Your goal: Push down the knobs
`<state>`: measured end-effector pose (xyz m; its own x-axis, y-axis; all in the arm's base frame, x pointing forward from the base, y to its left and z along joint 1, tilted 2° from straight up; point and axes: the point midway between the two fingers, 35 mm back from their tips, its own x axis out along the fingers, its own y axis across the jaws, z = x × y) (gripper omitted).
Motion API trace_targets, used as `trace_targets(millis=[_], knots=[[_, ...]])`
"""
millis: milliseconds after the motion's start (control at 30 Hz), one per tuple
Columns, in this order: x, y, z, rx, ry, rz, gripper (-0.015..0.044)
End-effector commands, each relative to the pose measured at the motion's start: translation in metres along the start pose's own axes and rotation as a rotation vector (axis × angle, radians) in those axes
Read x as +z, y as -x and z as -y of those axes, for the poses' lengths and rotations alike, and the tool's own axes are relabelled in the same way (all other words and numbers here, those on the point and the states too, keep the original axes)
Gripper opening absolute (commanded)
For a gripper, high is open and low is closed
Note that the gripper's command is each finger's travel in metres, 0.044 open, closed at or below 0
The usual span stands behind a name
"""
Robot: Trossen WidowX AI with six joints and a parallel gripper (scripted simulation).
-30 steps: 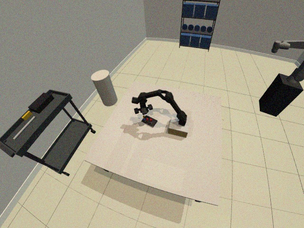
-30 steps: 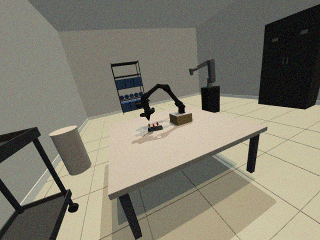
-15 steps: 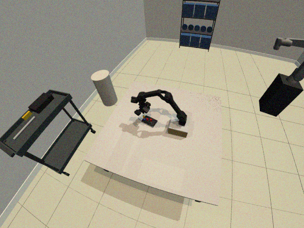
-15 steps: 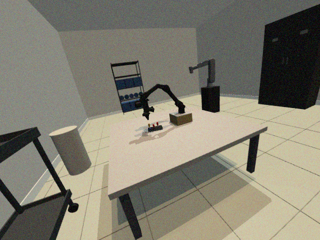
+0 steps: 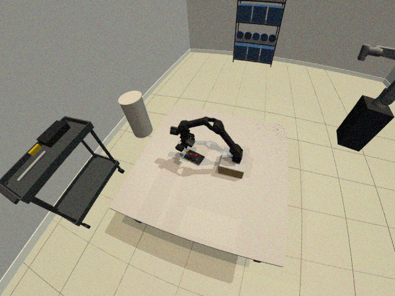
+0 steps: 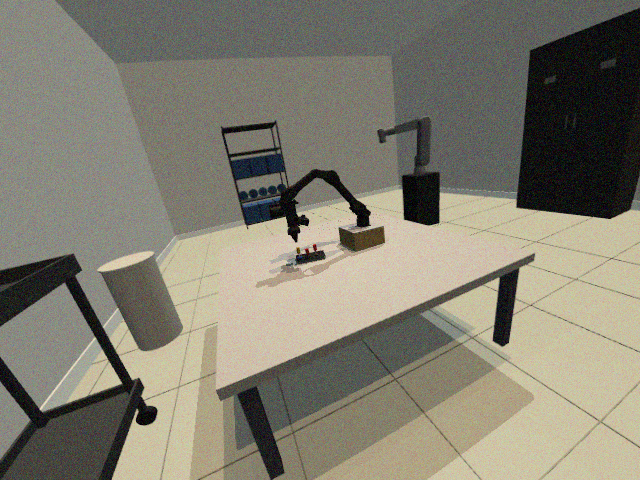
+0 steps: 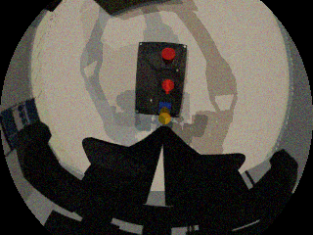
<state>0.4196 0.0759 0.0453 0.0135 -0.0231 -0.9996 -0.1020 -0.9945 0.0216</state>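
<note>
The dark circuit board [image 5: 198, 159] [image 6: 316, 256] [image 7: 149, 80] stands on the white table [image 5: 207, 216] [image 6: 361, 294]. In the wrist view it carries two red knobs [image 7: 168, 54] [image 7: 167, 85], then a yellow knob [image 7: 164, 117] over a blue potentiometer body at the near end. The red knobs also show in the top and exterior views [image 5: 193, 155] [image 6: 310, 250]. My gripper [image 5: 179, 147] [image 6: 294, 238] [image 7: 163, 129] is shut and empty. It points down, a short way above the yellow-knob end of the board and not touching it.
A cardboard box [image 5: 230, 172] [image 6: 361, 236] lies by the arm's base. Off the table stand a pale cylinder [image 5: 135, 113] [image 6: 140, 299], a dark cart [image 5: 47, 159], a shelf rack [image 5: 258, 30] [image 6: 255, 173], a second arm on a black pedestal [image 5: 363, 122] [image 6: 421, 196] and a black cabinet [image 6: 578, 118].
</note>
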Motion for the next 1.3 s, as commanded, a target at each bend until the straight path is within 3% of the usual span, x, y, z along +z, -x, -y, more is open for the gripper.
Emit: trace_targets(millis=[0,1267], knots=[[0.001,-0.007,0.000,-0.001,0.006,0.005,0.0000],[0.001,-0.030,0.000,-0.001,0.006,0.005,0.0000]])
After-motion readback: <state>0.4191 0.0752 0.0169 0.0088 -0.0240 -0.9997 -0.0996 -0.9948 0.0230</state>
